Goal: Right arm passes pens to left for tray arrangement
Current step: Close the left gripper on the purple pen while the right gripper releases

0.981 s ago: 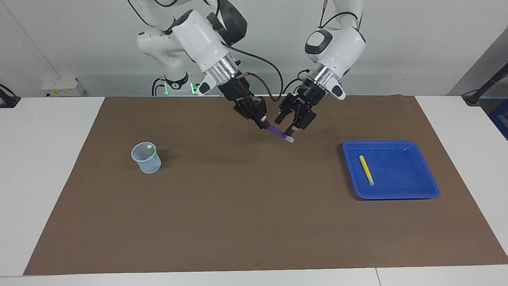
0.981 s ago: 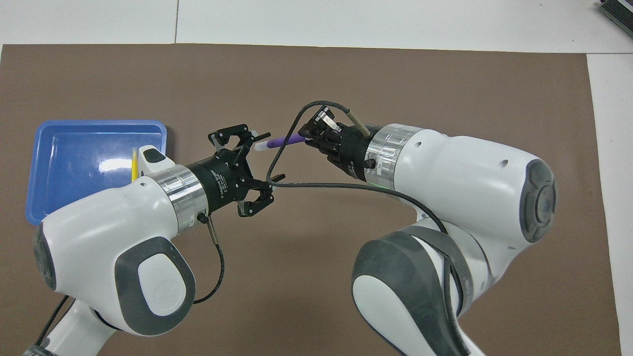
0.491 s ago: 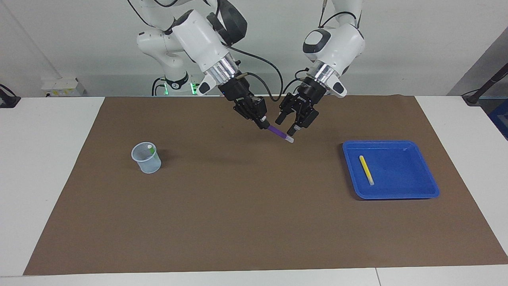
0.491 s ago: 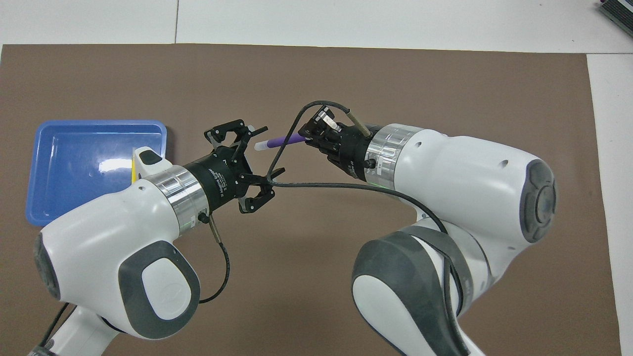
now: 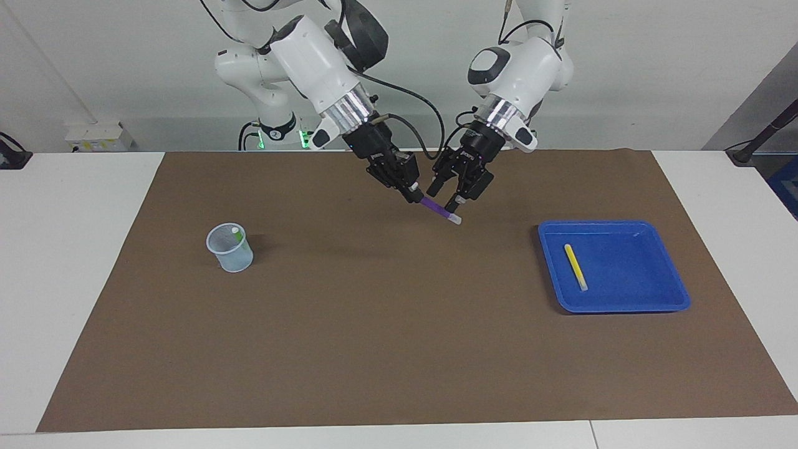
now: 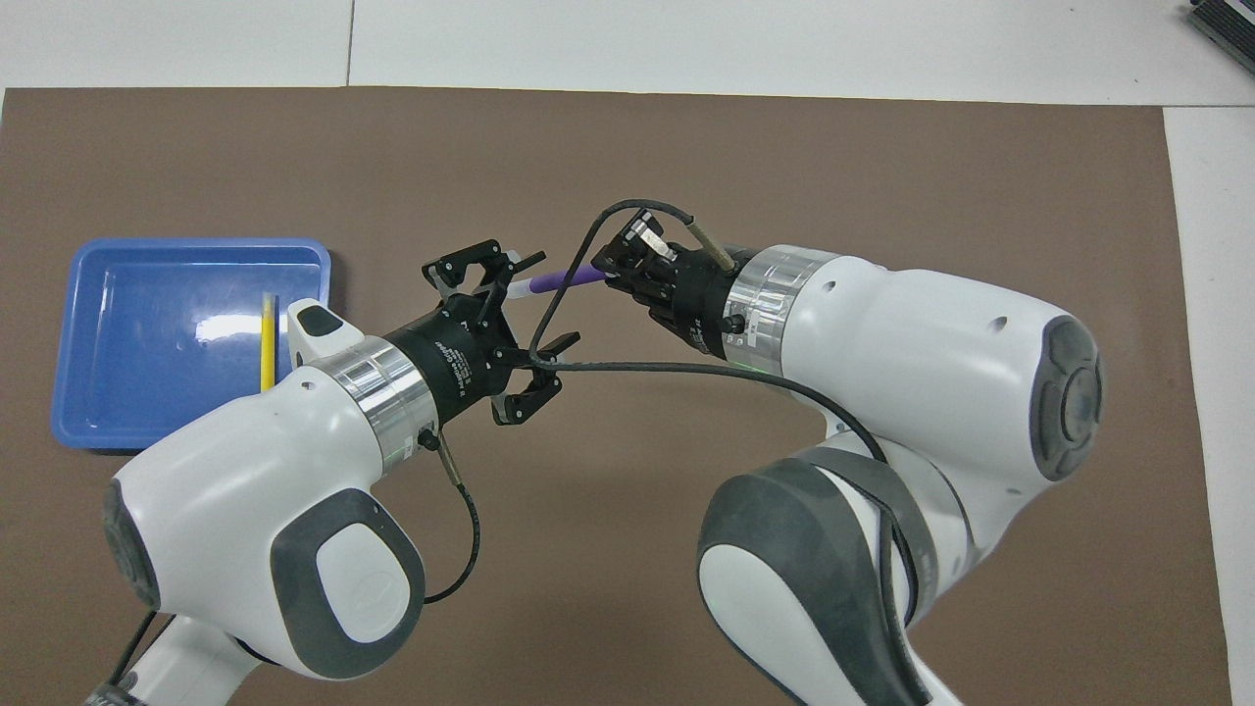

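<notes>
A purple pen (image 5: pixel 436 211) (image 6: pixel 566 279) hangs over the mat's middle, its dark end in my shut right gripper (image 5: pixel 413 195) (image 6: pixel 610 276). Its pale end points at my left gripper (image 5: pixel 446 195) (image 6: pixel 549 300), which stands open right beside that end; I cannot tell whether a finger touches it. Toward the left arm's end of the table, the blue tray (image 5: pixel 614 307) (image 6: pixel 196 245) holds a yellow pen (image 5: pixel 575 266) (image 6: pixel 267 338). A green pen (image 5: pixel 240 239) stands in a pale mesh cup (image 5: pixel 230 252) toward the right arm's end; the right arm hides that cup from overhead.
A brown mat (image 5: pixel 374 349) (image 6: pixel 882 157) covers most of the white table (image 5: pixel 75 262). A black cable (image 6: pixel 647 368) from the right wrist loops across between the two grippers. A dark object (image 6: pixel 1226 20) lies at the table's corner.
My left gripper has kept about still beside the purple pen's pale end and stayed open. The right gripper and the pen have held still.
</notes>
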{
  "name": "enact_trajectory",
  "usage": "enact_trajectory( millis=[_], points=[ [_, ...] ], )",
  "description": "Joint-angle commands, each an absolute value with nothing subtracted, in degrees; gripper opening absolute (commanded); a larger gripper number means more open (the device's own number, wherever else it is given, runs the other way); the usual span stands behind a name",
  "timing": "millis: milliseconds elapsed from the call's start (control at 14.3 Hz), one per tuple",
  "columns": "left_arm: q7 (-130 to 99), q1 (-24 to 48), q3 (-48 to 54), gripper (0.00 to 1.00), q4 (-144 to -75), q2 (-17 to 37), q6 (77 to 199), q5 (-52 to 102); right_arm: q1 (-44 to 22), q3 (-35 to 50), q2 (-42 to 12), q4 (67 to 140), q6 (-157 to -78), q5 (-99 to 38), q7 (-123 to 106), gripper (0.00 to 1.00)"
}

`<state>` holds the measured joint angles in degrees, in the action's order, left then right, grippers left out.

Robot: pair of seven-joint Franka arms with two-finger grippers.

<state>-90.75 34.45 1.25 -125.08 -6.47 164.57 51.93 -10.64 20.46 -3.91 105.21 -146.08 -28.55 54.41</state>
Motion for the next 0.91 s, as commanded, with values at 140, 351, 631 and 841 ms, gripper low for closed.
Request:
enact_trajectory(
  millis=[140, 351, 631, 841],
  points=[
    [-91.14, 36.47, 0.7, 0.7, -126.04, -5.8, 168.31, 52.91, -10.55, 20.74, -4.31, 105.21, -147.48, -30.15, 54.32, 0.0],
    [-91.23, 36.47, 0.7, 0.58, -125.95, -5.71, 168.4, 52.91, -10.55, 20.74, -4.31, 105.21, -147.48, -30.15, 54.32, 0.0],
    [-91.23, 37.0, 0.7, 0.38, -125.86, -5.71, 168.31, 52.91, -10.55, 20.74, -4.31, 105.21, -147.48, -30.15, 54.32, 0.0],
    [-90.79, 37.0, 0.7, 0.0, -125.77, -5.71, 168.22, 52.91, -10.55, 20.74, -4.31, 105.21, -147.48, -30.15, 54.32, 0.0]
  ],
)
